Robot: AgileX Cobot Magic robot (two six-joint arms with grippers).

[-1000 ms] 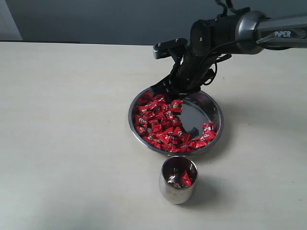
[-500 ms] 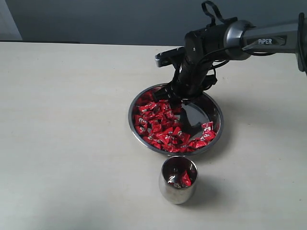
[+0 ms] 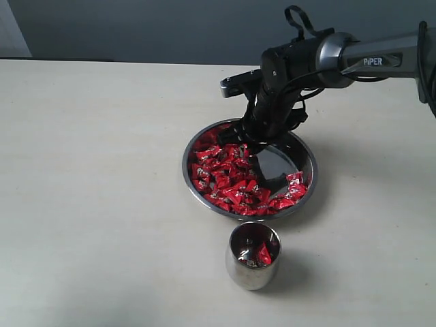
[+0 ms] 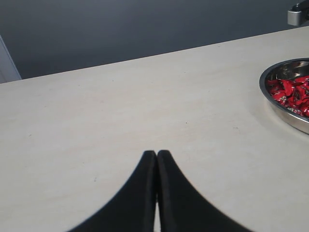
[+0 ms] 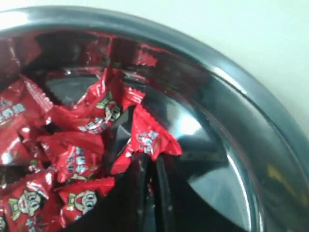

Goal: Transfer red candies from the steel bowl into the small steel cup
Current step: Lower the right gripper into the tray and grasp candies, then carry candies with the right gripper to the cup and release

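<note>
Over the left half of the table [image 3: 102, 204], the left gripper [image 4: 156, 159] hung idle with its two fingers pressed flat together, nothing between them; it was out of sight in the exterior view. Right of the middle, about midway between the far and near edges, sat the steel bowl [image 3: 185, 163], its red candies [image 3: 221, 178] heaped in the left half and along the near rim, the right half mostly bare metal. The right gripper [image 3: 246, 139] reached down into the far side of the bowl. In the right wrist view its fingers [image 5: 140, 193] stood almost together, and one red candy [image 5: 150, 137] appeared pinched at their tips by its wrapper. The small steel cup [image 3: 248, 276] stood apart from the bowl, closer to the near edge, with a few candies already inside.

The grip looked shallow, on crinkly foil only, so the lift ought to be straight up and slow, clearing the rim and neighbouring wrappers before travelling towards the near edge, and releasing low over the cup's mouth.
</note>
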